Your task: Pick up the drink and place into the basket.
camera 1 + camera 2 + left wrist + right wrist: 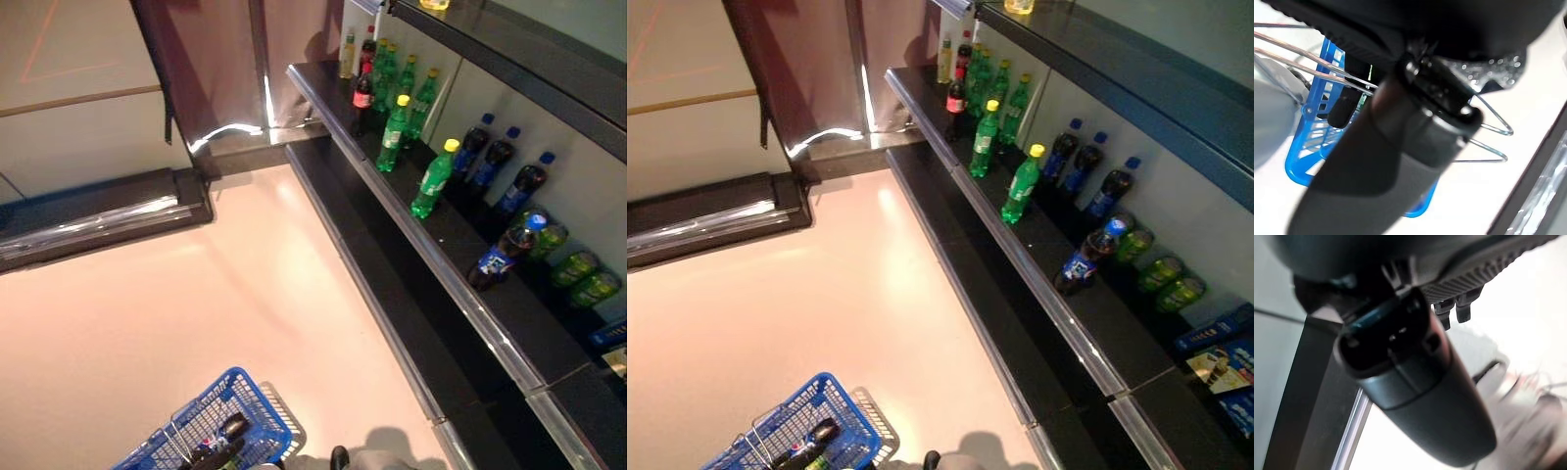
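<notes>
A blue wire basket sits low at the view's bottom edge on my left side, with a dark cola bottle lying inside. In the left wrist view my left hand is right above the basket, and its thumb curls over the wire handle. My right hand hangs over the pale floor beside the shelf base, fingers relaxed and holding nothing. More drinks stand on the shelf at the right: green bottles with yellow caps, a red-labelled cola and a leaning dark bottle with a blue cap.
A long black shelf with a metal front rail runs along the right, under a second shelf above. Several blue-capped dark bottles and green cans fill its back. A dark low rail crosses the floor at the left.
</notes>
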